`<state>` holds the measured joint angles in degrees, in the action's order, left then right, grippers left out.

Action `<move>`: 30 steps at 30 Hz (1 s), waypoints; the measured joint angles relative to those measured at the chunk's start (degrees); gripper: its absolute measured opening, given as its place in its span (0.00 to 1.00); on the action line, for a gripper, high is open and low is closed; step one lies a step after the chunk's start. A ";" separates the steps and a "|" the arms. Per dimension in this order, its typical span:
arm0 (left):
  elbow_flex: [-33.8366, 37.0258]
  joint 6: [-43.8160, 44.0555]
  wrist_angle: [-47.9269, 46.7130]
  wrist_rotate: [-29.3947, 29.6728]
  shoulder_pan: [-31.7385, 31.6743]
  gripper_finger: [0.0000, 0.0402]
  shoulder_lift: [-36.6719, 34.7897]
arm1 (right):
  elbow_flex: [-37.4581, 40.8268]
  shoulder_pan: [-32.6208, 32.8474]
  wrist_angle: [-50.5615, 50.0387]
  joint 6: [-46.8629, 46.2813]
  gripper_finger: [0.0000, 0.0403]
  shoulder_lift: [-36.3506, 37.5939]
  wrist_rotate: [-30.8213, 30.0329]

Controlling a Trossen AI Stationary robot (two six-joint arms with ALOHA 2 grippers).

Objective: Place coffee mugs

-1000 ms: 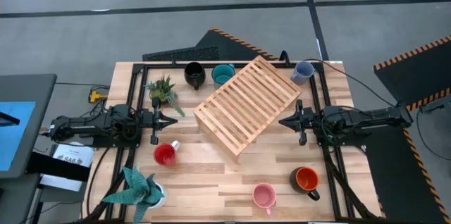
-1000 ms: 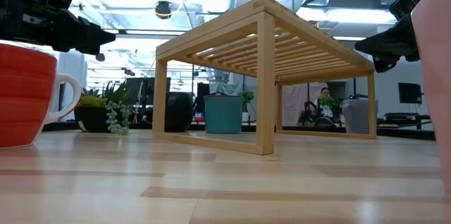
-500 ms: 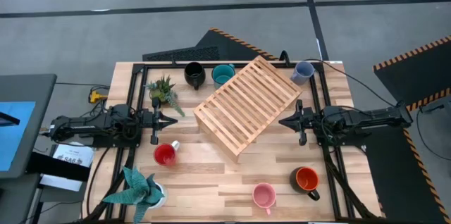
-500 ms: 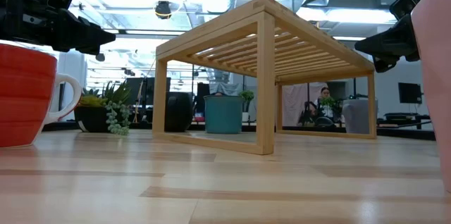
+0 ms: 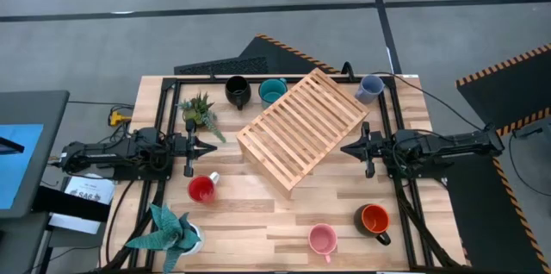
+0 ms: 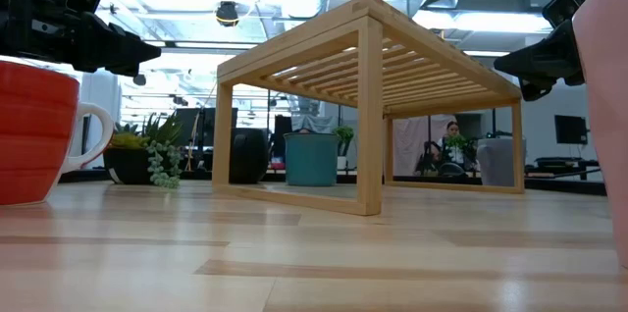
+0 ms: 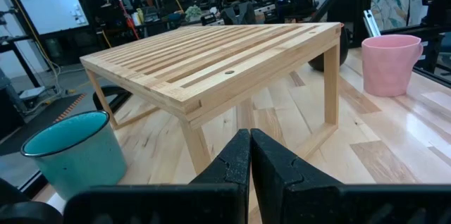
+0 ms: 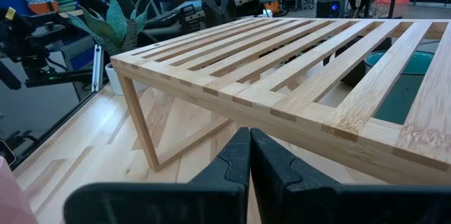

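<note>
Six mugs stand on their bases on the table: black (image 5: 238,92), teal (image 5: 272,91) and lavender-blue (image 5: 370,88) along the far edge, red (image 5: 201,189) near left, and pink (image 5: 323,239) and orange-red (image 5: 374,220) near right. My left gripper (image 5: 211,147) hovers shut to the left of the slatted wooden rack (image 5: 301,127), pointing at it. My right gripper (image 5: 344,147) hovers shut to the rack's right, facing it. Both wrist views show the fingers closed together, the left gripper (image 7: 250,134) and the right gripper (image 8: 250,132), with the rack ahead.
The wooden rack stands on its legs at the table's middle, turned askew. A small potted plant (image 5: 199,110) sits at the far left, and a larger one (image 5: 168,229) sits at the near left corner. Bare wood lies between the rack and the near mugs.
</note>
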<state>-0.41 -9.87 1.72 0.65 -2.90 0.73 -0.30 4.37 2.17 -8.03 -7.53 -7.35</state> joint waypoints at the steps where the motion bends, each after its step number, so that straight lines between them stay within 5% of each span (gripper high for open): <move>1: 0.00 0.00 0.00 0.02 0.02 0.00 -0.02 | 0.01 0.01 0.00 -0.01 0.09 0.00 0.00; 30: 0.01 0.01 0.01 -0.01 0.02 0.00 -0.02 | 0.00 -0.01 1.01 -0.02 0.09 -0.02 -0.07</move>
<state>-0.40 -9.86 1.73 0.64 -2.87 0.71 -0.30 4.36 3.18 -8.05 -7.55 -7.42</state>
